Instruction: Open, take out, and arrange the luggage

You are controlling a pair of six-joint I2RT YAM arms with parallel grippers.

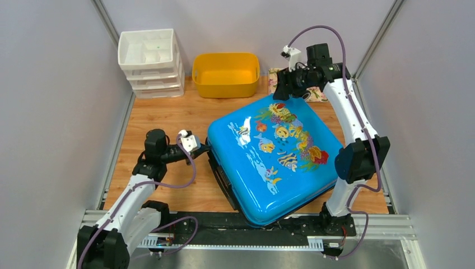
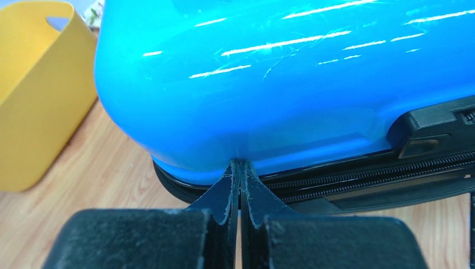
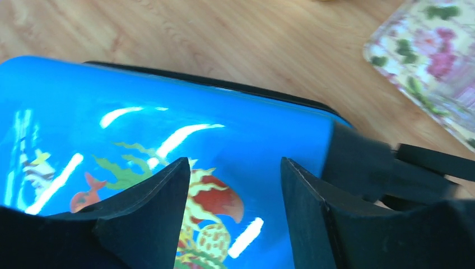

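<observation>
– Starting left: white drawer stack (image 1: pixel 150 63) in the back corner, top tray facing up, nothing I can make out in it. Your left gripper (image 1: pixel 203 148)?
– Fingers pressed together, tips against the left edge of the luggage (image 1: pixel 274 157), just above the zipper line (image 2: pixel 364 182). It reads as you going for the zipper. Can't tell if a pull is pinched.
– Yellow tub (image 1: pixel 226 74)?
– Behind the case, near its far edge. Nothing visible inside.
– The luggage itself?
– Middle of the table (image 1: pixel 168 117), lying flat, fish print up, shell closed, so its contents are hidden. Opening isn't done yet.
– Your right gripper (image 1: pixel 285 84)?
– Spread, nothing between the fingers, hanging over the far right corner of the shell. Probably placed to steady or lift the lid. Floral-print item (image 1: pixel 318 95) just past it, mostly hidden by your arm.
</observation>
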